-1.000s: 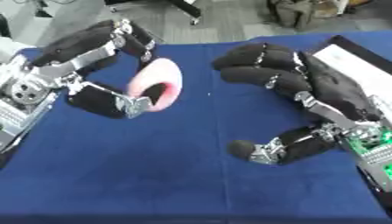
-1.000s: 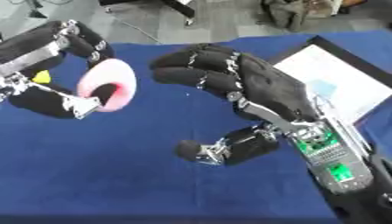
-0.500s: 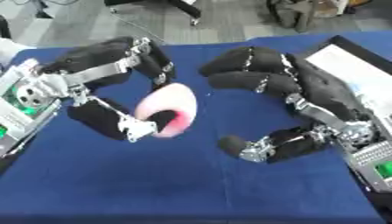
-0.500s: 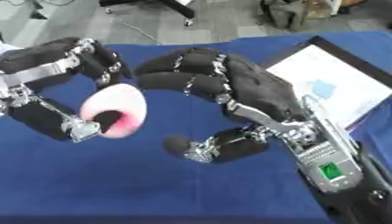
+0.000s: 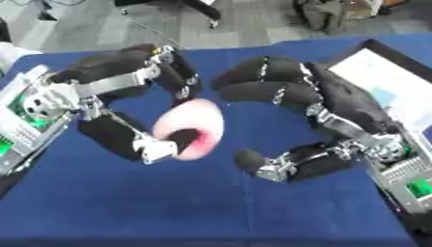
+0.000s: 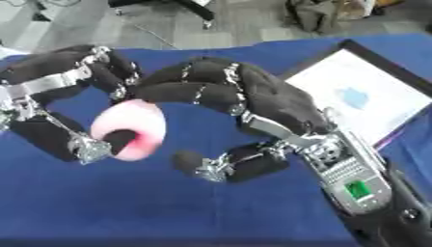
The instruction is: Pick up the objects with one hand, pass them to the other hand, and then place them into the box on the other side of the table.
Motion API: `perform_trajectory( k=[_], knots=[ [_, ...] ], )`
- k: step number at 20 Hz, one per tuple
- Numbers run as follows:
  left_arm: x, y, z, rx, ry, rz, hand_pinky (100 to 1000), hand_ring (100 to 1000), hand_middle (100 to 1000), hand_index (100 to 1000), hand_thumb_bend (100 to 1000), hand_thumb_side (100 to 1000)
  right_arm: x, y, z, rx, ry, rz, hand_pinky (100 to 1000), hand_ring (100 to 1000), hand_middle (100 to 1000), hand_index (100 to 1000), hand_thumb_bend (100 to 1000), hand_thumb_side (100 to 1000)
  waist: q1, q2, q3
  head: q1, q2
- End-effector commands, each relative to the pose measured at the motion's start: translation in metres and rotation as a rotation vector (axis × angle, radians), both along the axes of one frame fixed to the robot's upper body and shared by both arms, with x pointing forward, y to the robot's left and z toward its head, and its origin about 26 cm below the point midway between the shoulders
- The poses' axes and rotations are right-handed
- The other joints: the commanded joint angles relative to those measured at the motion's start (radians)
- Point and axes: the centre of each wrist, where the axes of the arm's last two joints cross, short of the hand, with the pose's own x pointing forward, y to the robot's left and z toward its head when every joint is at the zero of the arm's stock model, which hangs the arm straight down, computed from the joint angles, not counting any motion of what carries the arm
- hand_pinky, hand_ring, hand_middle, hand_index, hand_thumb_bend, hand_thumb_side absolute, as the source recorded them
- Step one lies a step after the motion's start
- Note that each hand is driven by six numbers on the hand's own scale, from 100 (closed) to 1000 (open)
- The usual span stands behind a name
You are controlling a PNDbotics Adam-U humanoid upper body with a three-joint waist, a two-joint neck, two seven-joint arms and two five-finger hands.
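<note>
While gripped: pink object point(image 5: 190, 128) mid-table point(image 5: 110, 202).

Beyond the far edge of our blue table point(image 5: 101, 212) we see a grey floor point(image 5: 93, 29), dark chair legs point(image 5: 198, 7) and a brownish bag point(image 6: 317, 14) far right.

My left hand point(image 5: 118, 103) carries the pink peach-like object point(image 5: 190, 128) rightward toward my right hand point(image 5: 308, 103), whose curved fingers now reach over it, gap nearly closed.
</note>
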Motion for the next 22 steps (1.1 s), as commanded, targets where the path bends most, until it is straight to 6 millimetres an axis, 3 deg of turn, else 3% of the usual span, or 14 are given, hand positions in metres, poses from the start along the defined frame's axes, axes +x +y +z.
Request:
perform_trajectory(
  k=[1, 22],
  knots=[
    [-0.002, -0.002, 0.009, -0.019, -0.023, -0.015, 714, 434, 353, 360, 100, 262, -0.004, 0.004, 0.009, 0.006, -0.021, 0.032, 806, 796, 834, 911, 189, 110, -0.002, -0.016, 0.002, -0.002, -0.002],
    [-0.004, -0.018, 0.011, -0.026, 0.034, -0.128, 721, 439, 361, 372, 100, 263, -0.006, 0.007, 0.006, 0.003, -0.013, -0.031, 764, 758, 803, 885, 166, 100, -0.001, -0.018, 0.002, -0.006, -0.002]
  ],
)
